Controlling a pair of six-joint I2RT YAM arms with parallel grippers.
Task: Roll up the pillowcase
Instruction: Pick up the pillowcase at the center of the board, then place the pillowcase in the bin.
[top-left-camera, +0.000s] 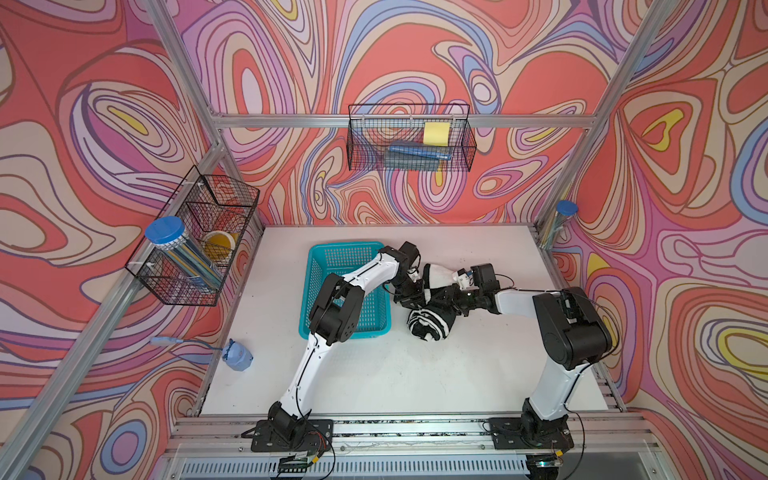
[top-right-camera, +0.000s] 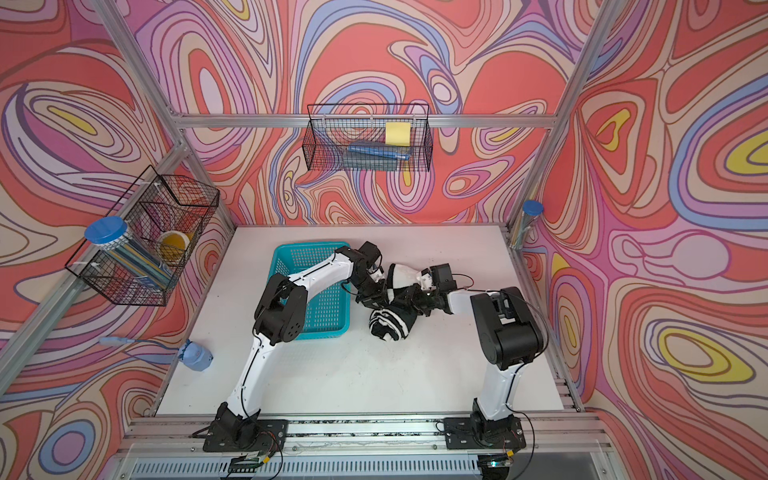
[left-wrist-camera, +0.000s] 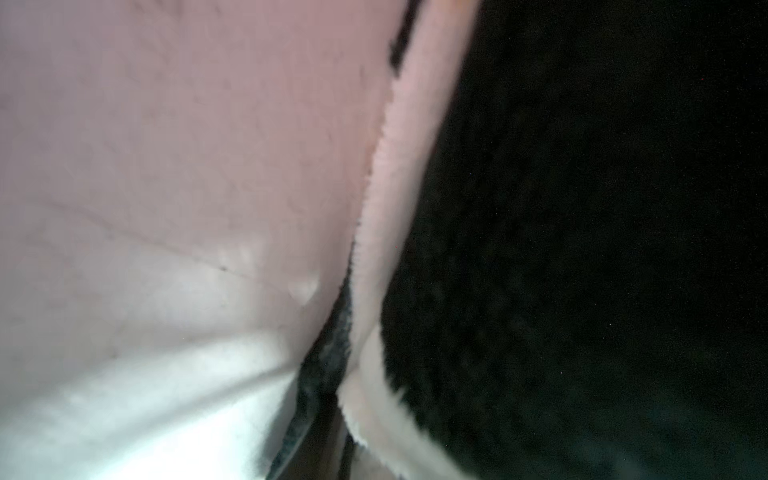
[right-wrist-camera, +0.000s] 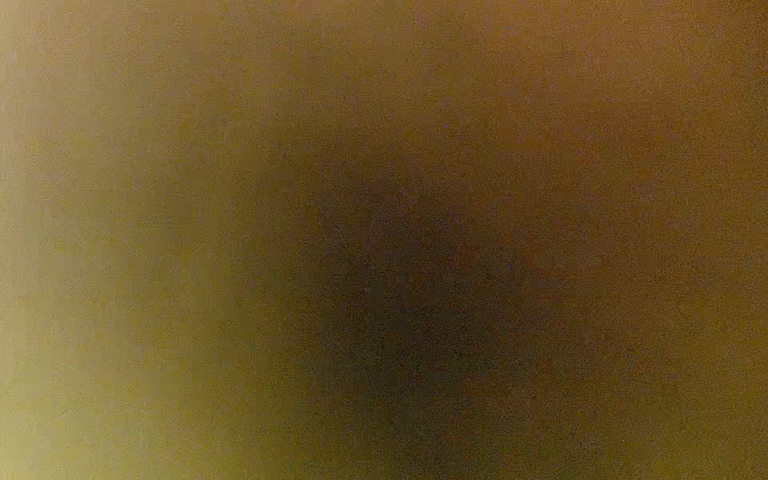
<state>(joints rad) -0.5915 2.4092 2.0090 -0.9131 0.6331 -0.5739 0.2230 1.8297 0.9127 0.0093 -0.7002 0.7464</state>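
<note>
The pillowcase, black and white plush, lies bunched into a thick roll on the white table, just right of the teal basket. Both arms meet over its far half. My left gripper presses into the fabric from the basket side and my right gripper from the opposite side. The fingertips of both are buried in the plush, so their state does not show. Black and white pillowcase fabric fills the right half of the left wrist view. The right wrist view is a dark brownish blur.
The teal basket stands under the left arm's elbow. A blue object with a cable sits at the table's left edge. Wire baskets hang on the back and left walls. A blue-lidded tube stands at the back right corner.
</note>
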